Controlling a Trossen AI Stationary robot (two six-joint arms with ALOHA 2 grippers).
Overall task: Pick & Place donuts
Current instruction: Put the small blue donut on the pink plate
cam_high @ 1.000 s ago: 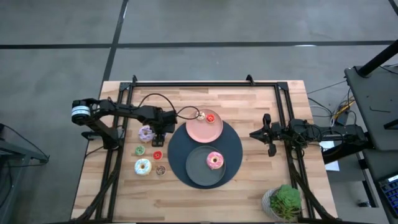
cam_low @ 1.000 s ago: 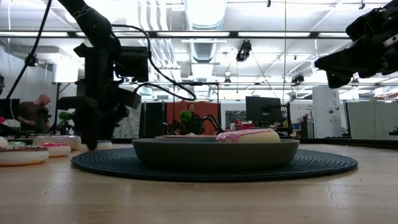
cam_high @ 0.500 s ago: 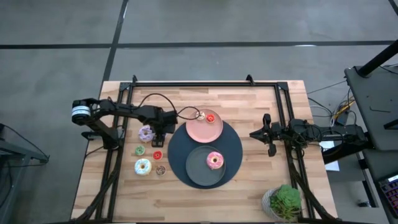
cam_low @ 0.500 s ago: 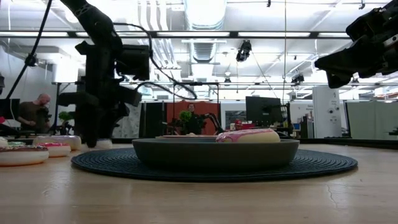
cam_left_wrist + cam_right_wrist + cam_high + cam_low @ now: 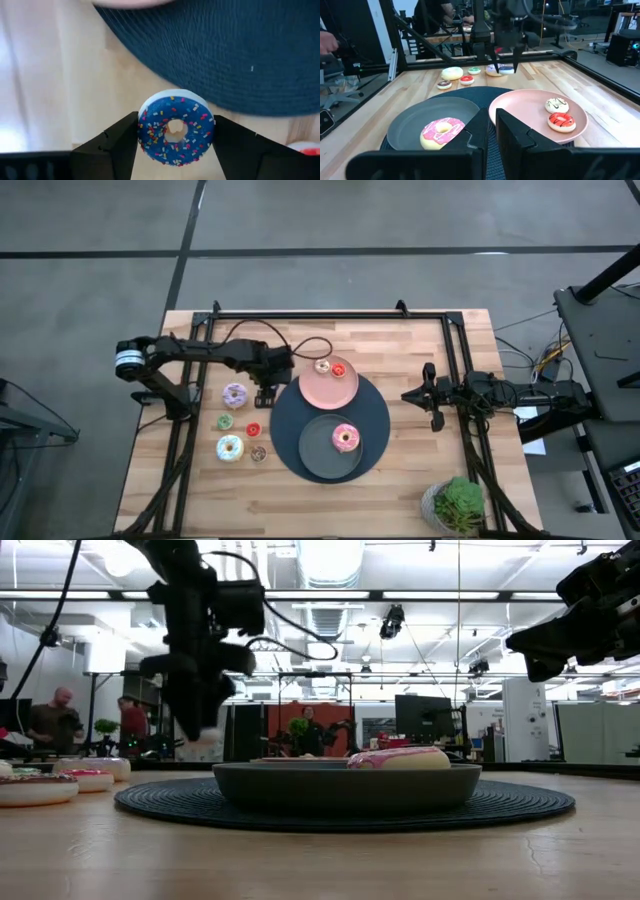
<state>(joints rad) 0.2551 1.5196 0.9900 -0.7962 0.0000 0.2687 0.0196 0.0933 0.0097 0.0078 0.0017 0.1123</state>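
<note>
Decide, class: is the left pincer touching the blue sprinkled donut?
Touching. The left wrist view shows the left pincer with a dark finger pressed against each side of the blue sprinkled donut, no gap visible.

The floor is grey with dark lines across it. The wooden worktop stands on it. A small green plant sits in one corner (in a pale pot). Long bright lights hang from the ceiling. People sit far back near dark screens.
</note>
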